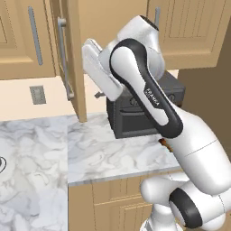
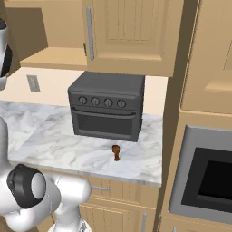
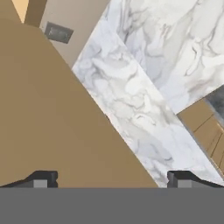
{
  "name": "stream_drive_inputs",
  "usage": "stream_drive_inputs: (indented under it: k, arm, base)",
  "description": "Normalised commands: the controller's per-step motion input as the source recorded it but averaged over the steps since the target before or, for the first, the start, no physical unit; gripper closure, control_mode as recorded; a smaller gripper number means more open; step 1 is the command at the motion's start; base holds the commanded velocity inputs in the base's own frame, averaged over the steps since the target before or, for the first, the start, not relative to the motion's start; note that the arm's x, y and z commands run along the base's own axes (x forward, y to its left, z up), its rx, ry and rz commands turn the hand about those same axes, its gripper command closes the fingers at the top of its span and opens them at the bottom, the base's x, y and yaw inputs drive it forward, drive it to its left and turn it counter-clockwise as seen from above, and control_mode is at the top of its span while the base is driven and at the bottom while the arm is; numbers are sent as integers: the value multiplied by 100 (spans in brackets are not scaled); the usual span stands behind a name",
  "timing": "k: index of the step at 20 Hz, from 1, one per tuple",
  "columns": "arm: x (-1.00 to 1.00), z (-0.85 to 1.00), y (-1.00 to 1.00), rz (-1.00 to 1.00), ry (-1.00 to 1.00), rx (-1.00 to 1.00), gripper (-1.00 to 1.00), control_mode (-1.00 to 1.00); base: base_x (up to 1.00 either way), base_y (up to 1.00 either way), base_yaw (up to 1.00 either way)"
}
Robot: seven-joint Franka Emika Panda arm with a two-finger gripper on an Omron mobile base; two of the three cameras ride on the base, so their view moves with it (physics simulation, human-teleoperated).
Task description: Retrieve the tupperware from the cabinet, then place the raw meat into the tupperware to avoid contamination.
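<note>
- Right base view: the cabinet (image 2: 131, 36), light tan with grey bar handles, hangs on the wall directly above the toaster oven (image 2: 106, 111).
- The marble counter (image 2: 54, 140) carries the toaster oven.
- The raw meat (image 2: 116, 152) stands on the counter just in front of the toaster oven.
- Hand view: the gripper (image 3: 109, 179) is spread wide, holding nothing, facing a tan door panel.
</note>
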Motion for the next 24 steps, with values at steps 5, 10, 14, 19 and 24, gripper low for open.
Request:
stream_drive_inputs:
  k: [5, 10, 14, 19, 24]
  arm:
    - [0, -14, 57, -9, 0, 0, -100, -100]
    - [4, -10, 20, -4, 0, 0, -100, -100]
    - [24, -20, -40, 7, -3, -1, -100, -100]
    - [18, -9, -48, 22, -14, -13, -100, -100]
    - [0, 0, -48, 27, -21, -21, -100, -100]
  base:
    - [0, 0, 0]
    - [0, 0, 0]
    - [0, 0, 0]
    - [0, 0, 0]
    - [0, 0, 0]
